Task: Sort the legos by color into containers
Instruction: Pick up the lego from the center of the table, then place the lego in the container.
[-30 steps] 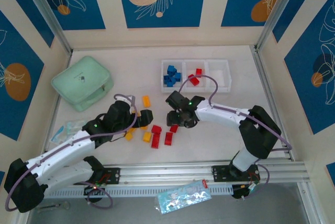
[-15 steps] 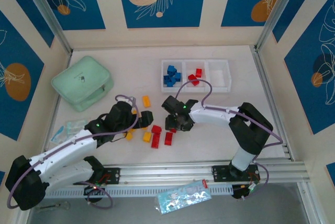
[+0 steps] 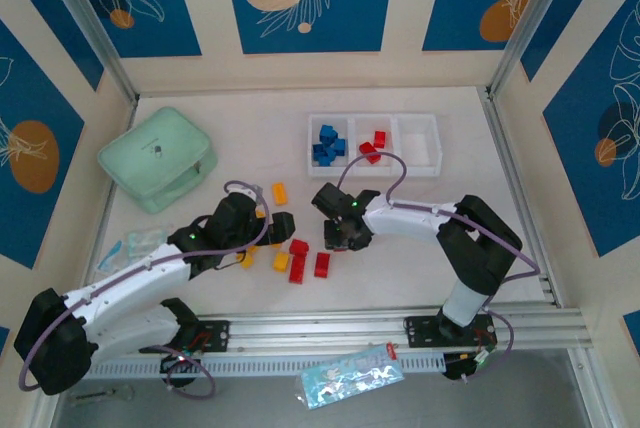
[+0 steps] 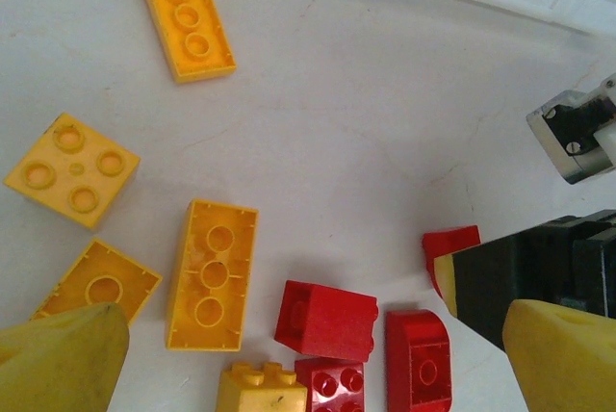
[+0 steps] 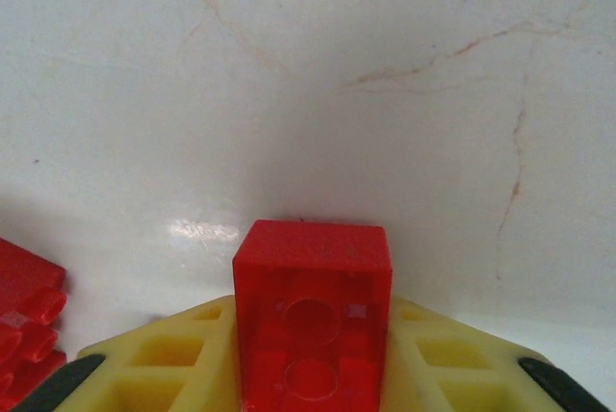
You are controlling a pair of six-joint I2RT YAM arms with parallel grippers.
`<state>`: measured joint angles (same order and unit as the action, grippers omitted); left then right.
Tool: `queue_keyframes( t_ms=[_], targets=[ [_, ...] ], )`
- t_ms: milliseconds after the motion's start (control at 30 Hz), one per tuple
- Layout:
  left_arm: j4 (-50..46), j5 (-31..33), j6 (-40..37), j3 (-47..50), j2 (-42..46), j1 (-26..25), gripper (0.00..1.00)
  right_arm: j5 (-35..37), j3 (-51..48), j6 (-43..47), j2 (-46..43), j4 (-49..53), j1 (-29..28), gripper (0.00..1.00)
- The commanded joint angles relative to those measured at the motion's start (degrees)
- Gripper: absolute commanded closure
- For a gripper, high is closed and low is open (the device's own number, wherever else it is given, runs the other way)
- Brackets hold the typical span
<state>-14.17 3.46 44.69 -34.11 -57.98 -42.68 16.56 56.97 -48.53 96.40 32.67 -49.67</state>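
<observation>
Right claw [image 5: 313, 359]: closed to a narrow gap, both yellow pads [image 5: 164, 359] pressed against the sides of one red brick [image 5: 313, 306].
Held brick: it sits squarely between the pads, its face with two round marks turned to my wrist camera. Its far end points down at the white table [image 5: 385, 65]. I cannot tell whether it touches the surface.
Just left of the right claw: the edge of another red piece [image 5: 24, 321] at the border of the wrist view, apart from the held brick.
Left claw [image 4: 308, 364]: jaws wide apart, gripping nothing, hanging over the loose bricks.
Under the left claw: a red block [image 4: 325, 320], a rounded red piece [image 4: 419, 359], a studded red piece [image 4: 329, 385] and a small yellow piece [image 4: 262, 391], packed close together between my fingertips [image 4: 58, 359].
Beyond the left claw: a long yellow brick [image 4: 214, 274] lying flat, a square yellow brick [image 4: 72, 169] further left, and another long yellow brick [image 4: 186, 17] furthest out.
In the way: my two claws stand near each other, with the red cluster on the table between them.
Tray [image 3: 372, 118]: beyond the right claw, well apart from it. Blue bricks [image 3: 327, 143] lie in its left compartment and red bricks [image 3: 372, 146] in its middle one.
Mint green case [image 3: 157, 158]: far beyond and left of the left claw, well apart from all the bricks.
</observation>
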Motion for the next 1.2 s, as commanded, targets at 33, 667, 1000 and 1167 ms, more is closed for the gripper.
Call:
queue_keyframes(
  t_ms=[33,667,1000,1167],
  targets=[
    [0.21,-0.39,-0.64,-1.44,0.20,-0.21,0.01,1.10,1.57,1.80,0.15,1.61,0.94,0.69],
    [5.15,-5.74,-2.24,-8.57,-8.21,-0.22,0.01,-0.07,7.92,13.73,-9.52,3.40,18.63,0.71],
    [8.11,-6.49,-3.21,-13.12,-13.75,-0.21,0.01,1.17,20.67,18.48,1.66,2.01,25.79,0.70],
    [8.65,-6.41,-3.27,-14.18,-15.17,-0.14,0.01,2.58,27.99,20.58,9.46,3.11,27.84,0.70]
  ],
)
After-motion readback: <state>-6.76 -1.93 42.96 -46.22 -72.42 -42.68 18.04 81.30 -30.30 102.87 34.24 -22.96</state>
